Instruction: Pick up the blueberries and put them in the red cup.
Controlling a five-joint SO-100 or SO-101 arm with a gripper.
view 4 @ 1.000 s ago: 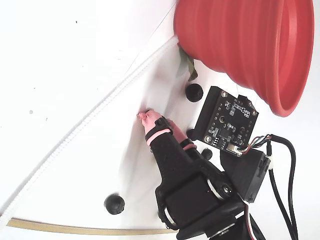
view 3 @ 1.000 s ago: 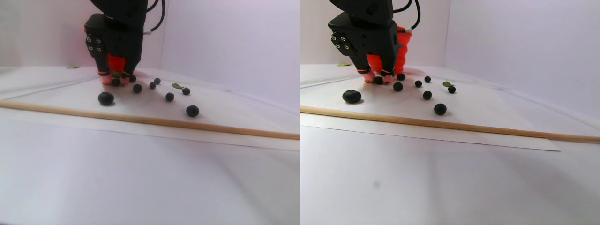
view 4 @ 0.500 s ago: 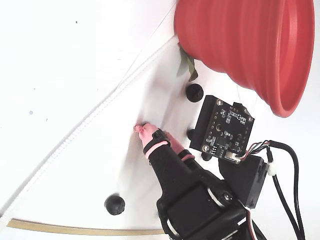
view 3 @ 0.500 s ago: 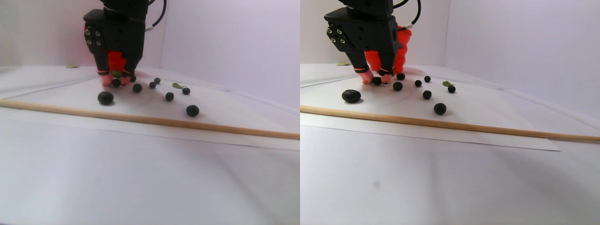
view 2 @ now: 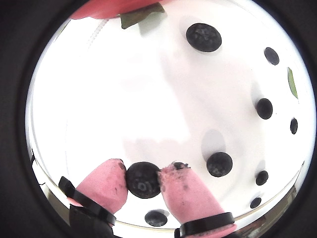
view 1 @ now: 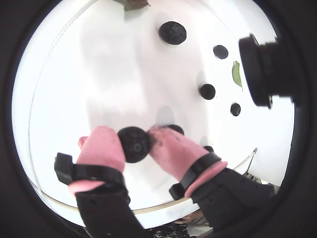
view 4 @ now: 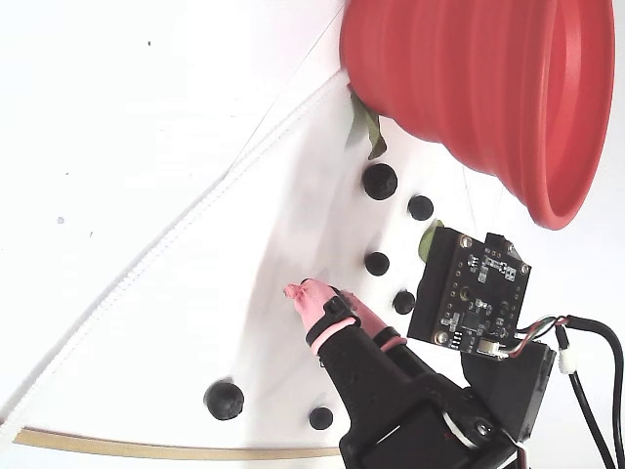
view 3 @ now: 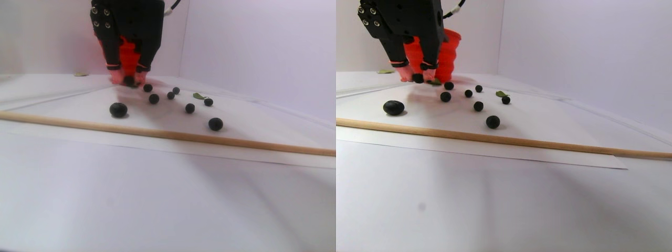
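Note:
My gripper (view 1: 133,140) is shut on one blueberry (view 1: 134,147), pinched between its pink fingertips (view 1: 101,144). The other wrist view shows the same grip (view 2: 142,174) on that berry (view 2: 142,182). In the stereo pair view the gripper (view 3: 127,80) hangs a little above the white sheet, in front of the red cup (view 3: 447,51). In the fixed view the red cup (view 4: 469,88) fills the top right, and the pink fingers (view 4: 309,296) are below and left of it. Several loose blueberries (view 4: 380,181) (view 3: 118,109) lie on the sheet.
A wooden stick (view 3: 168,135) crosses the table in front of the berries. Small green leaves lie by the cup's base (view 4: 366,127) and among the berries (view 3: 198,96). A camera board (view 4: 471,288) rides beside the gripper.
The gripper has risen off the sheet with the blueberry held between its fingertips. In the fixed view it has shifted toward the bottom right, uncovering more loose berries.

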